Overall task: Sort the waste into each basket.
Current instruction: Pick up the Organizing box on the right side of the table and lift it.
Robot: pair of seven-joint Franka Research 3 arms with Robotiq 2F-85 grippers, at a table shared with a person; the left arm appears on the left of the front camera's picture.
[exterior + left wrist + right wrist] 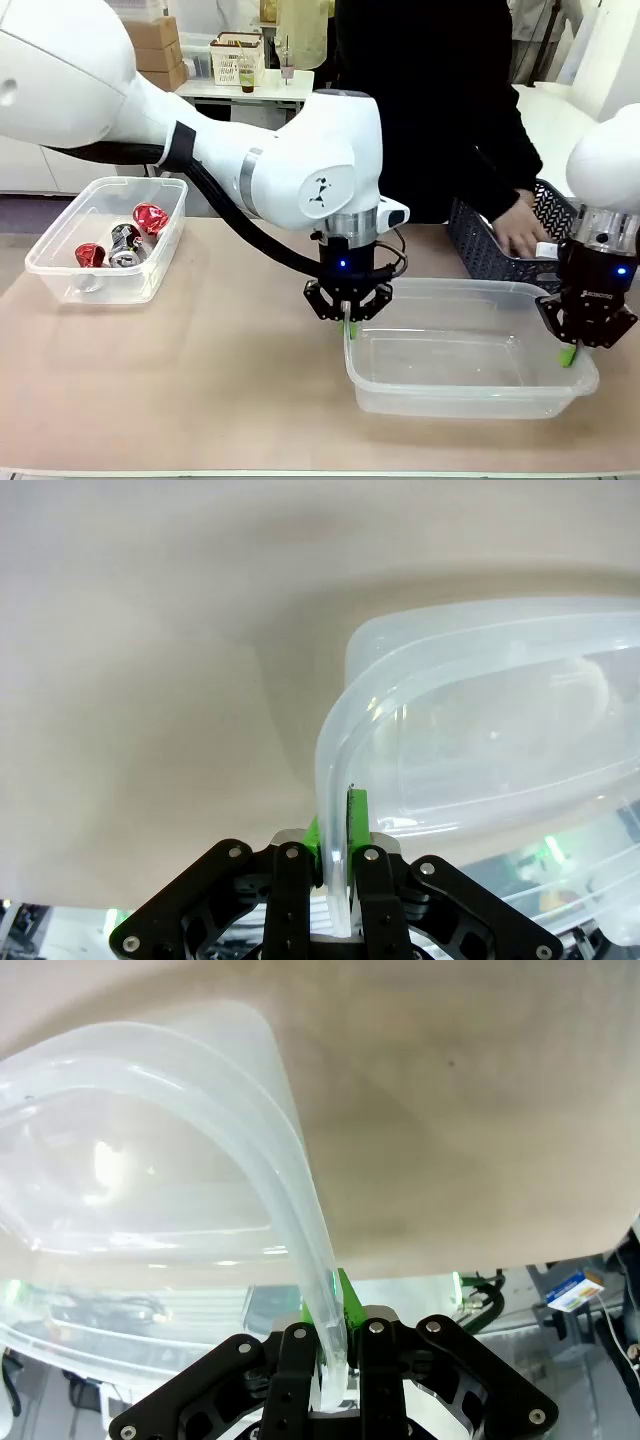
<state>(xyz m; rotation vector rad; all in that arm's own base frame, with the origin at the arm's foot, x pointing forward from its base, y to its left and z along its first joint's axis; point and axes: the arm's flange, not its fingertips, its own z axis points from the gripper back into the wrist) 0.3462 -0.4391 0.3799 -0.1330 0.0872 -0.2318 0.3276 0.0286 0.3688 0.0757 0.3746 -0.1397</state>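
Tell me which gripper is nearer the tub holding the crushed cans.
Left. The left gripper clamps the empty tub's end facing the can tub; the right gripper clamps its far end.

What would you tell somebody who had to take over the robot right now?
Left claw: shut on the left rim of the empty clear tub.
Right claw: shut on that tub's right rim.
Other clear tub, at the table's left: holds crushed cans, red and black-silver.
Person's hand: inside the dark lattice basket; its contents are hard to tell.
Done: some cans sorted.
Left: the held tub has nothing in it yet.
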